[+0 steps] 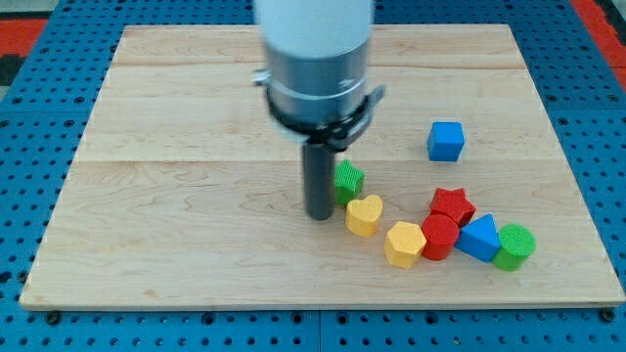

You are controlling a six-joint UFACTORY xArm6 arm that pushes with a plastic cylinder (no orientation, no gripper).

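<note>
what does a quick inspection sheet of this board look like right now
surface: pale wooden board on a blue pegboard
things: my tip beside the green block, close to the yellow heart
clutter: yellow hexagon, red block, red star, blue triangle, green cylinder in a chain; blue cube apart
end effector: rod only
cables: nothing seen
surroundings: red patches at both upper corners, something dark at the left edge

Looks like a robotics lab bench: blue perforated base (39, 59) under a wooden board (196, 147), a grey-and-white arm (313, 59) ending in a dark rod, small coloured test blocks (445, 141) scattered about.
</note>
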